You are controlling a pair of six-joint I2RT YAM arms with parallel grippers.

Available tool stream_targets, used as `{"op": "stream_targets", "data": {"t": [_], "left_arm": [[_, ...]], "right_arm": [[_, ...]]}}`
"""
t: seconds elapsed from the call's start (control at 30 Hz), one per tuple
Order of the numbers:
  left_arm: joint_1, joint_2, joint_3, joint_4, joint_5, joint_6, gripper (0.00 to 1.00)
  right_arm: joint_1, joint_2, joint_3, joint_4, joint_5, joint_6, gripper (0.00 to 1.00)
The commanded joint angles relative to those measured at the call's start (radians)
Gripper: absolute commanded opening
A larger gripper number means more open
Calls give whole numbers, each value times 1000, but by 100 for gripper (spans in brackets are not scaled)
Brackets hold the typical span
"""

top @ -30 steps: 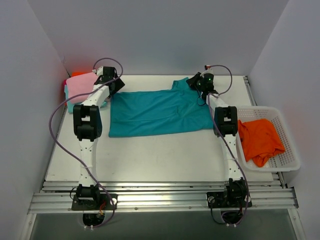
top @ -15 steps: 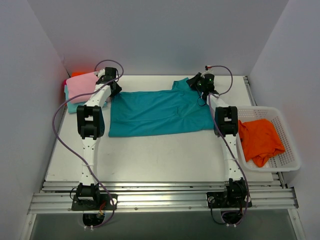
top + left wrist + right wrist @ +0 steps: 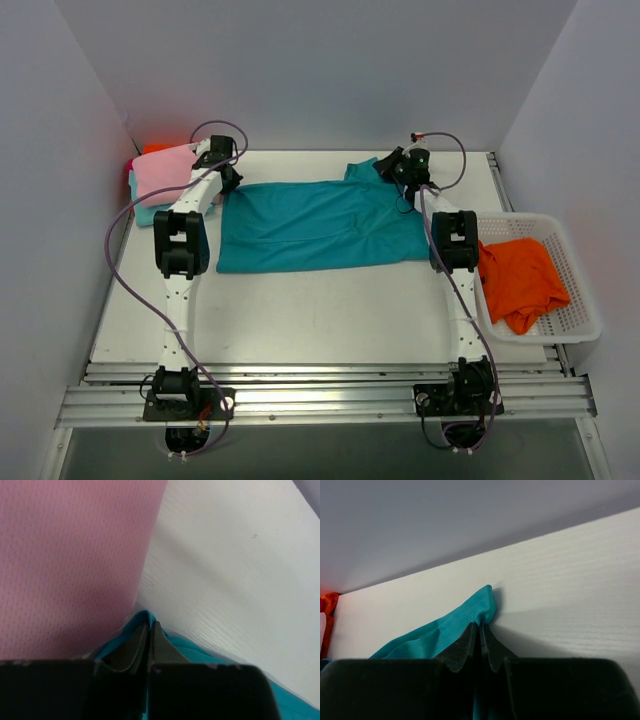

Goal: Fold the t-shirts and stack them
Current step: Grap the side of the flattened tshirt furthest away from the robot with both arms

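We see a deep teal cloth t-shirt [image 3: 310, 222] spread flat across the far half of the white table [image 3: 320, 320], with its long side running left to right. A flap of it reaches toward the back wall at the far right corner.

Our left gripper [image 3: 224, 174] sits at the shirt's far left corner. In the left wrist view its two dark fingers [image 3: 135, 647] are pressed together, with a fold of teal cloth pinched between them. Our right gripper [image 3: 392, 165] sits at the far right corner on that flap. In its wrist view the jaws are likewise closed on teal cloth, and a pointed tip of the fabric shows just past the fingertips and casts a shadow on the table.

Just beside the left gripper, a folded pink cloth t-shirt [image 3: 165, 172] lies on top of a pale aqua cloth t-shirt [image 3: 146, 213] in the table's far left corner. A sliver of bright orange [image 3: 155, 148] shows behind the pink one, but we cannot tell what it is.

A bright orange cloth t-shirt [image 3: 520, 282] lies crumpled inside a white plastic mesh basket [image 3: 585, 322] at the table's right edge, just beside the right arm and well apart from the teal shirt.
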Motion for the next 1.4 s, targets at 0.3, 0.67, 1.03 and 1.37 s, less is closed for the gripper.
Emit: {"op": "stream_targets", "data": {"t": [0.3,0.67,1.03,1.37], "left_arm": [[6,-220,-197,104,40,66,2],[4,-413,-410,230,94,109,2],[16,-573,-601,282,97,122,2],[32,-683,-795,362,112,126,2]], "right_arm": [[-8,-260,-103,-82,1,-45,0],[0,-414,-224,-111,22,-78,0],[12,-630,-497,-69,39,-108,0],[29,-805,-736,-43,56,-135,0]]}}
